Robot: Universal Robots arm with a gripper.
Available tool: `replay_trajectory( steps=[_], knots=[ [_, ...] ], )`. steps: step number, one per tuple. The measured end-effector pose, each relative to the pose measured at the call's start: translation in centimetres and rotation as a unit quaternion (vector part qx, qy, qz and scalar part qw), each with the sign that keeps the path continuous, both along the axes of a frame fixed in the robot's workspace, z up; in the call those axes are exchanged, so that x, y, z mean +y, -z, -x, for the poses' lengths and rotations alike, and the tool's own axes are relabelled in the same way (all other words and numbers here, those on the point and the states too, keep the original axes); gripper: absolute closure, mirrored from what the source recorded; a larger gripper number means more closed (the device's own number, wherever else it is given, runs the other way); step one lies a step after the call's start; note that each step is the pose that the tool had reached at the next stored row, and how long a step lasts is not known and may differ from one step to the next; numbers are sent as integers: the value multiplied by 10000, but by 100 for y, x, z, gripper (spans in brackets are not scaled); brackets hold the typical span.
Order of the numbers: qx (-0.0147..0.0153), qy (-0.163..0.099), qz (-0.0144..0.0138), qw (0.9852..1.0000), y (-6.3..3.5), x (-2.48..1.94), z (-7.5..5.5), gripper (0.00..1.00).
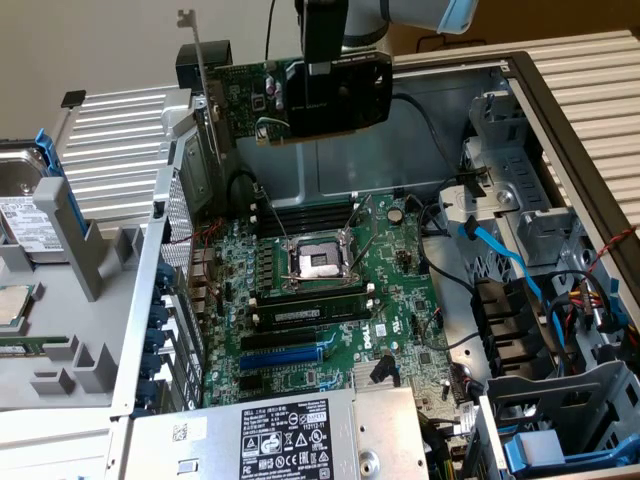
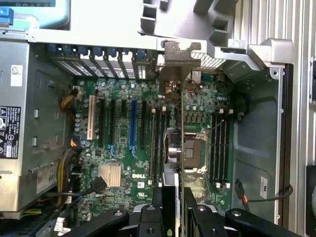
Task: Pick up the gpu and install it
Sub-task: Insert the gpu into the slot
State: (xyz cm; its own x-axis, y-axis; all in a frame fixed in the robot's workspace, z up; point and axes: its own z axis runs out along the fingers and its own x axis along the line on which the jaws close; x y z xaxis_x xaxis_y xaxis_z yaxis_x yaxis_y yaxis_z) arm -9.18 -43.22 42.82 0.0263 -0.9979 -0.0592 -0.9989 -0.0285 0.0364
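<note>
Edge-on gpu (image 2: 177,98) between fingers (image 2: 190,205), above motherboard (image 2: 123,133)

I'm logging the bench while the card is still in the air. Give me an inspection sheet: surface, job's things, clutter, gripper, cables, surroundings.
Surface: green motherboard lying flat in the open case; blue slot unoccupied.
Job's things: gpu in the air above the motherboard, silver bracket toward the exterior view's left; not seated.
Clutter: hard drive outside the case, at the exterior view's left.
Gripper: gripper shut on the gpu from above.
Cables: blue cable and red-yellow wires at the exterior view's right, away from the slots.
Surroundings: labelled power supply; ribbed metal panel.
</note>
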Motion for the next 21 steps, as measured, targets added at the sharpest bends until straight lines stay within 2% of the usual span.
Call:
replay_trajectory(
  steps=[6, 13, 18, 21],
  knots=[
    [-14, -1, 1, 10000, 106, -21, 0, 73],
    [-16, -1, 0, 10000, 149, -111, 68, 73],
    [-38, 49, 0, 10000, 215, -116, 118, 73],
    [-39, 72, 3, 10000, 231, -125, 138, 73]
  ],
)
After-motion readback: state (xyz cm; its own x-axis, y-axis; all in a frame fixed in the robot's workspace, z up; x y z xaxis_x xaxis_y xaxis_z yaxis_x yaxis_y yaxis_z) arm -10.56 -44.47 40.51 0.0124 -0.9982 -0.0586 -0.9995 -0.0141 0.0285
